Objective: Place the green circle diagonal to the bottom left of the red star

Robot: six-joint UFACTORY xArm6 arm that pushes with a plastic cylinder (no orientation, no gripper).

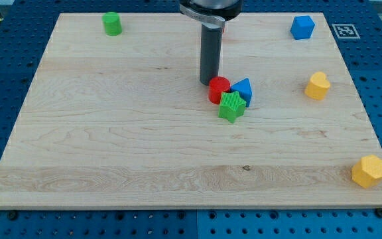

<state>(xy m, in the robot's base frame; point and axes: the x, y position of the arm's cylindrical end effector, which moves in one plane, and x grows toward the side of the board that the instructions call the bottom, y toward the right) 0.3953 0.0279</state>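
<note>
The green circle [112,23], a short green cylinder, stands near the board's top left corner. A sliver of red [224,28] shows behind my rod at the view's top; its shape is hidden, so I cannot tell whether it is the red star. My tip [209,81] rests on the board just left of and above a red cylinder [219,89], touching or nearly touching it. The tip is far to the right of the green circle.
A blue triangular block [243,90] and a green star [231,107] are bunched against the red cylinder. A blue cube [302,27] sits at the top right, a yellow heart-like block [317,85] at the right, and a yellow hexagon [369,171] at the bottom right corner.
</note>
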